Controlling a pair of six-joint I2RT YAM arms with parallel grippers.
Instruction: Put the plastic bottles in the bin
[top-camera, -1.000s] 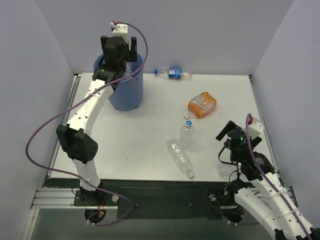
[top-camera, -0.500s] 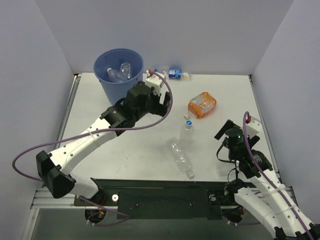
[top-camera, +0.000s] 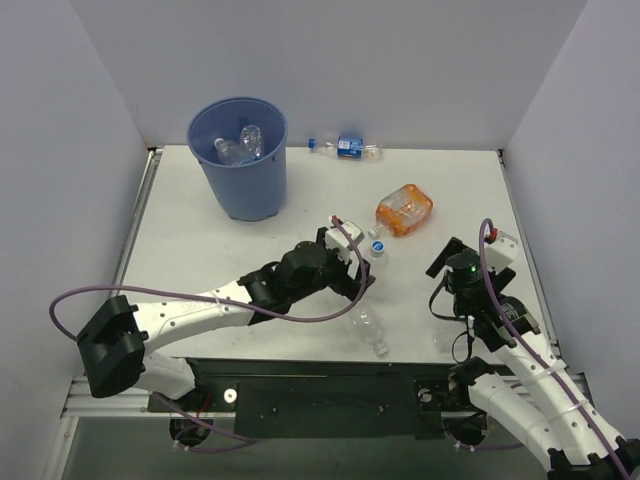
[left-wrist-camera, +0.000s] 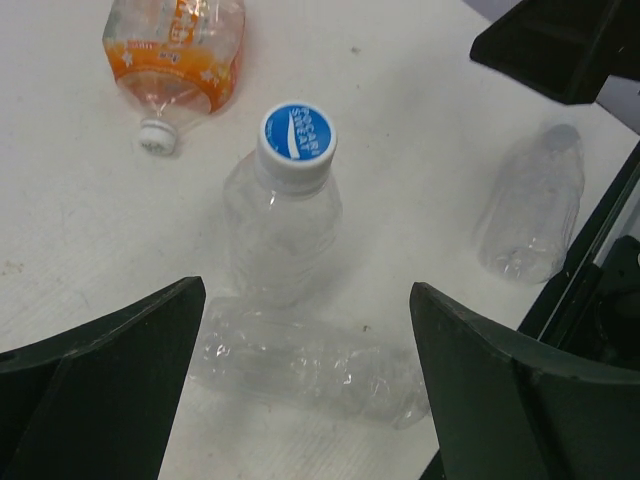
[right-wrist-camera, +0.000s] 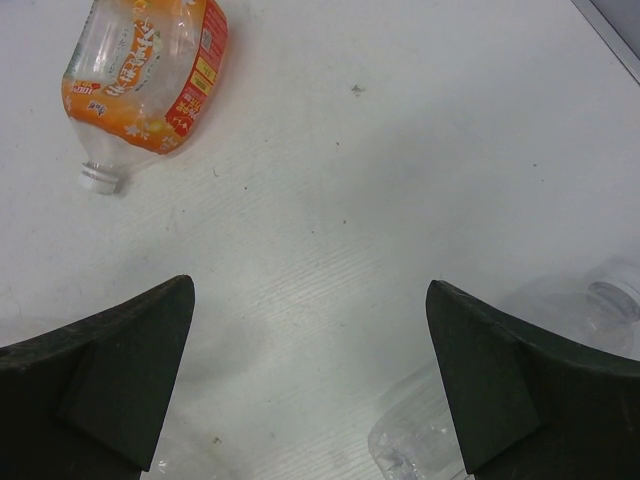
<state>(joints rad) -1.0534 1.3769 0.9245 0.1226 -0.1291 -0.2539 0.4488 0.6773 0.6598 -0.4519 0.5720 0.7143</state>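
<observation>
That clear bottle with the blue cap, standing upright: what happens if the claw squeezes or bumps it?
The blue-capped bottle looks empty and thin-walled, so it is probably very light and may dent in a grip. Standing tall and narrow, it would likely tip if nudged, then roll.

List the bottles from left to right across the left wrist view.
The orange-labelled bottle → blue-capped bottle → clear bottle at the right. The flattened bottle overlaps the blue-capped one, so it is omitted.
</observation>
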